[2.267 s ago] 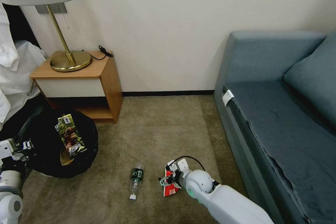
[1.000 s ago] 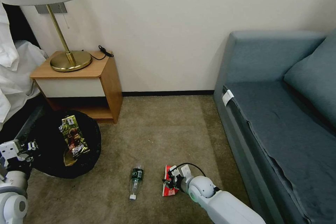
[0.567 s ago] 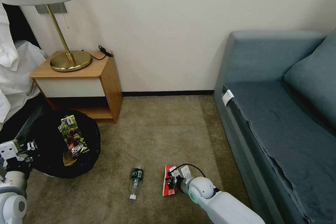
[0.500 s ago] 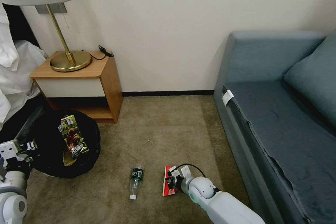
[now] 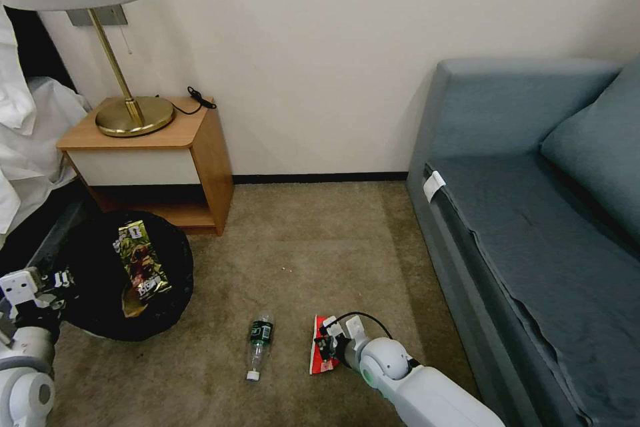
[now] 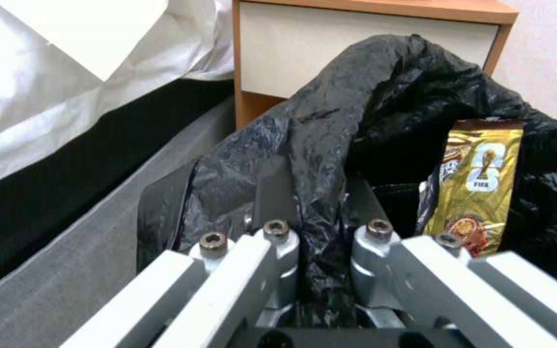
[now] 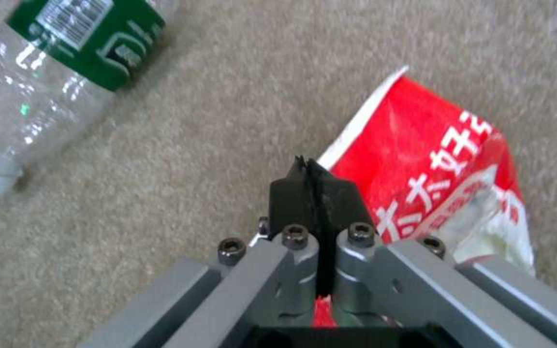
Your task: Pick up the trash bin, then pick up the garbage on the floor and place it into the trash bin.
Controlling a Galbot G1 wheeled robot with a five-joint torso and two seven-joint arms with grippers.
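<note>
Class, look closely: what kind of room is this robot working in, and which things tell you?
Probably a hotel room or bedroom: a wooden bedside table carrying a brass lamp, white bedding beside it, and a blue-grey sofa on carpet.

Left hand clamped; right hand clamped, low.

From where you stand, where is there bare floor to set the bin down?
Bare carpet lies between nightstand and sofa, beyond the bottle. It is crowded near the bottle, red packet and right gripper, and by the bin beside the left gripper.

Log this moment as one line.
left tool: shut on bin rim | right tool: shut on packet, on floor | bottle: on floor
</note>
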